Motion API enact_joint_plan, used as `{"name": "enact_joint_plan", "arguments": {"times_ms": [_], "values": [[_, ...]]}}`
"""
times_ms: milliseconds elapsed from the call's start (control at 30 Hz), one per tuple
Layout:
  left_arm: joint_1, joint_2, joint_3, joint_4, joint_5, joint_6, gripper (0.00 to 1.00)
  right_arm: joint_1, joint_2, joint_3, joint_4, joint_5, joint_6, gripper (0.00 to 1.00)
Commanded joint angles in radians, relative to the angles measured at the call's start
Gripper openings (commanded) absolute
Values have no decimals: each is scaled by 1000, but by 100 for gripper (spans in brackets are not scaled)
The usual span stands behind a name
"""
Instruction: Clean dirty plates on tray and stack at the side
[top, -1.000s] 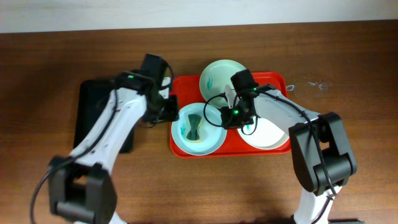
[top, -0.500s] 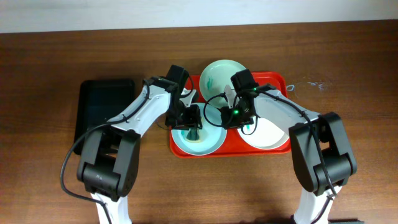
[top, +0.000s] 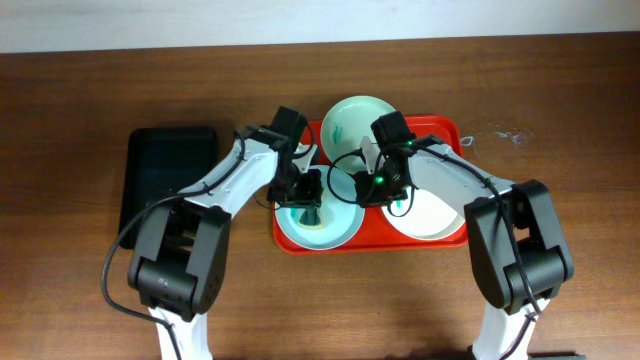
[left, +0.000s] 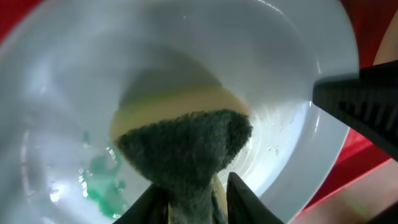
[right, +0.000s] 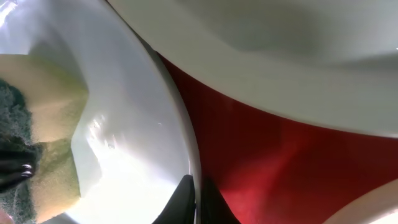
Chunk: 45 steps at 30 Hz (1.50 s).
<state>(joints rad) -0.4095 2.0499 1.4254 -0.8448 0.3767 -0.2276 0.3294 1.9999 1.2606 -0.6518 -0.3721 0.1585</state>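
Three plates sit on the red tray (top: 448, 127), none stacked aside yet. Open table (top: 600, 150) lies to its right and a black tray (top: 165, 175) to its left. The front-left plate (top: 335, 230) looks half scrubbed, with a teal smear (left: 99, 183) left. The right gripper (right: 198, 202) pinches its rim narrowly, and the left gripper (left: 196, 202) presses a clamped sponge (left: 186, 143) into it.

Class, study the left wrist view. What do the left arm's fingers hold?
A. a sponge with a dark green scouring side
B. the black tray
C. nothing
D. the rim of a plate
A: the left gripper is shut on the sponge, which sits in the plate beside teal smears.
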Motion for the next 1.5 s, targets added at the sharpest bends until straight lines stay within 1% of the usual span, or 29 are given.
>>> {"name": "enact_joint_plan", "arguments": {"times_ms": [0, 67, 100, 233, 300, 400, 500, 567, 600, 667, 733, 767, 867, 933, 1000, 1067, 1200, 1300, 1400, 1467], "values": [[-21, 13, -50, 29, -7, 5, 15, 3, 49, -17, -2, 24, -4, 6], [-21, 13, -51, 29, -12, 5, 3, 3, 49, -17, -2, 24, -4, 6], [-19, 13, -50, 29, -53, -8, 0, 3, 49, -17, -2, 24, -5, 6], [-17, 13, -50, 6, -290, -88, 0, 3, 49, -17, -2, 25, -5, 6], [-17, 13, -50, -12, -441, -122, 0, 3, 49, -17, -3, 25, -5, 6], [-17, 13, -47, -35, -599, -128, 0, 3, 49, -17, -3, 25, -5, 5], [-17, 12, -15, -81, -696, -128, 0, 3, 49, -17, -5, 25, -5, 5], [-17, 12, 29, -124, -733, -128, 0, 3, 49, -17, -5, 25, -5, 5], [-17, 12, 48, -137, -732, -128, 0, 3, 49, -17, -5, 25, -5, 5], [-17, 10, 98, -171, -731, -172, 0, 3, 49, -17, -5, 25, -5, 5], [-17, 10, 139, -190, -680, -183, 0, 3, 49, -17, -5, 24, -5, 5], [-17, 10, 154, -188, -615, -183, 0, 4, 49, -17, -5, 24, -5, 5], [-17, 11, 167, -148, -335, -183, 0, 4, 49, -17, -5, 24, -4, 5], [-18, 12, 153, -109, -198, -182, 0, 4, 49, -17, -5, 24, -5, 5], [-28, 13, 121, -60, -102, -172, 0, 4, 49, -17, -5, 24, -5, 5], [-40, 13, 86, -28, -80, -160, 0, 4, 49, -17, -5, 25, -5, 5], [-53, 13, 13, 18, -117, -149, 0, 4, 49, -17, -5, 25, -5, 5], [-52, 13, -1, 1, -259, -150, 0, 4, 49, -17, -5, 25, -5, 4], [-52, 13, 0, -44, -469, -150, 0, 4, 49, -17, -5, 25, -5, 4], [-52, 13, 2, -74, -572, -150, 0, 4, 49, -17, -6, 25, -5, 4]]}}
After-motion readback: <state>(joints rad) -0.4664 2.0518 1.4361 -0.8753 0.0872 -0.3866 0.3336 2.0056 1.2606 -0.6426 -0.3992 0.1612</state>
